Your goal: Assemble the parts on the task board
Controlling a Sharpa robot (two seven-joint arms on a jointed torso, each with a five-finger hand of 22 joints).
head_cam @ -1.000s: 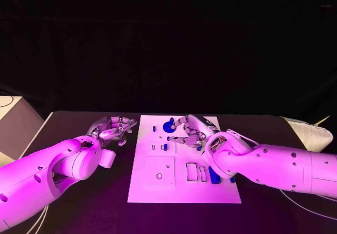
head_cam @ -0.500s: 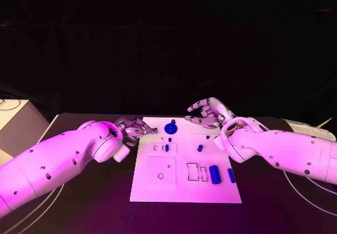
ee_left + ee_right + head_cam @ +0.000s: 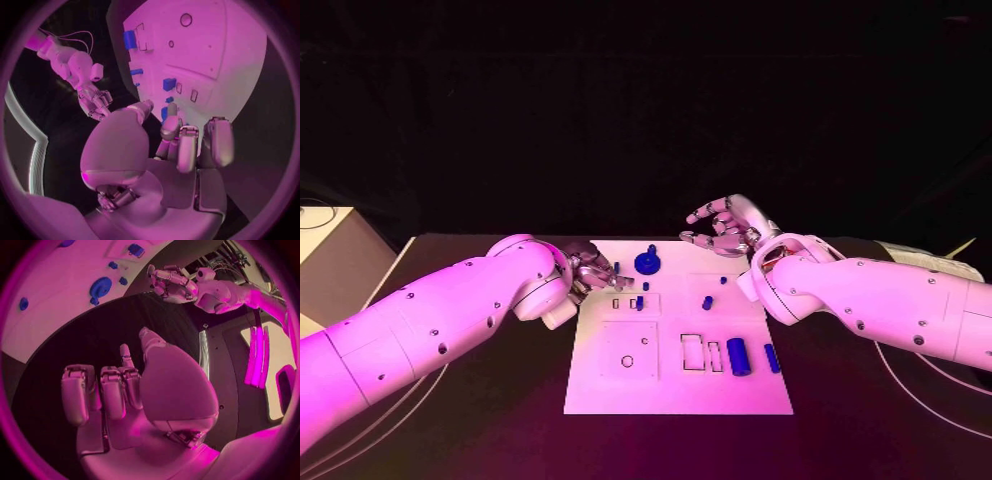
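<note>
Blue parts (image 3: 740,357) loose on task board (image 3: 678,395). Left hand (image 3: 593,275) at board's edge, grip unclear; right hand (image 3: 727,229) lifted, fingers apart, empty. Next: pick a part.

Board (image 3: 678,385) lower half lies open, bare desk (image 3: 877,420) at lower right. Left hand (image 3: 593,272) crowds the board's upper-left edge; right hand (image 3: 727,230) hangs over its upper-right corner. Round part (image 3: 648,263) stands between them, upper centre.
</note>
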